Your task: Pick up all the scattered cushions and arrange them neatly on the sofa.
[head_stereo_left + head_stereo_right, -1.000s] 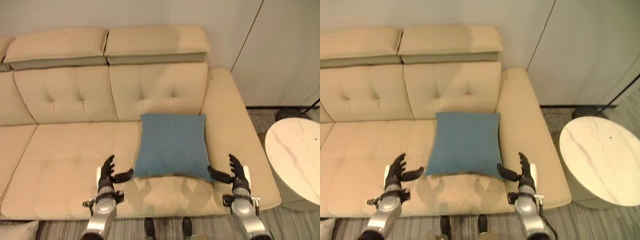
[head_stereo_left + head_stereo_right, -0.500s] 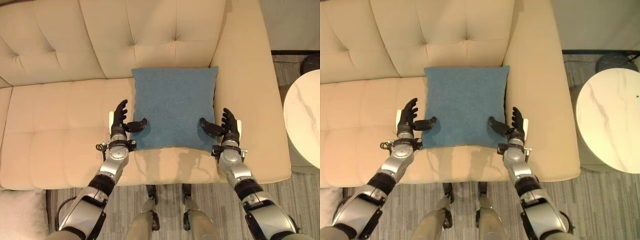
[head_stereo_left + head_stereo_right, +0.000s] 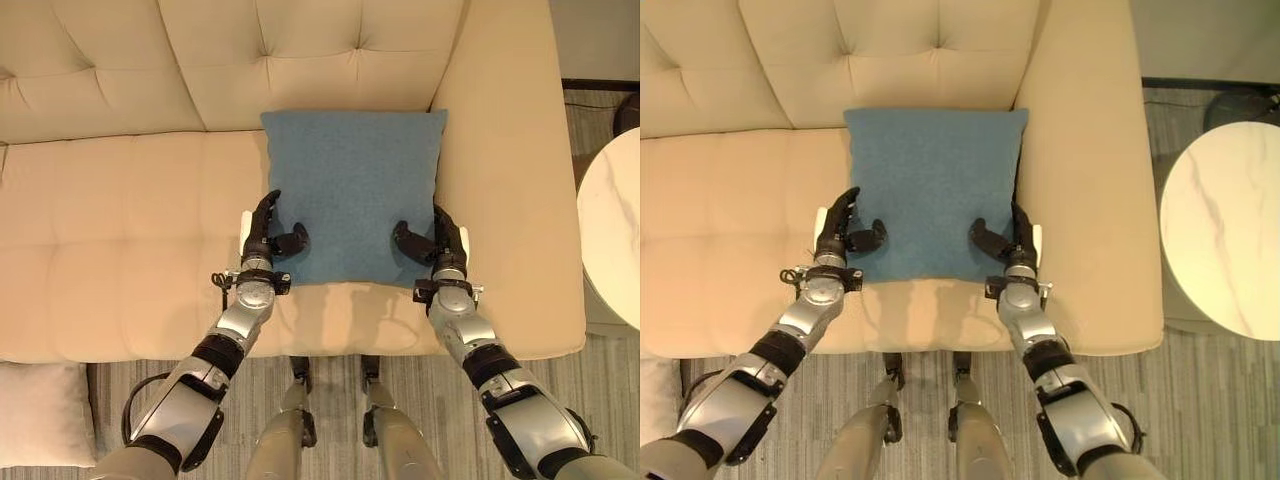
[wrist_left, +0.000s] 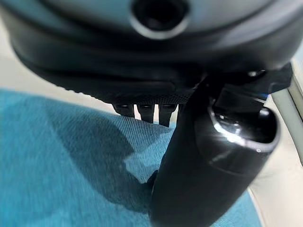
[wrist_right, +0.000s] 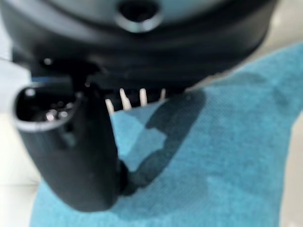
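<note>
A beige cushion [image 3: 40, 412] lies on the floor at lower left. Since 0.5 s ago both hands have moved inward: the left hand [image 3: 265, 232] is now open at the blue cushion's left edge, the right hand [image 3: 437, 240] at its right edge. The blue cushion lies mid-frame on the sofa [image 3: 120, 250], hardly moved.

Silver-grey arms, dark left hand [image 3: 263, 236], white-edged

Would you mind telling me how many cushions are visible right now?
2: a square blue fabric cushion lies on the beige sofa's seat between both hands, and a beige cushion lies on the floor at the left. Others may lie out of view.
</note>
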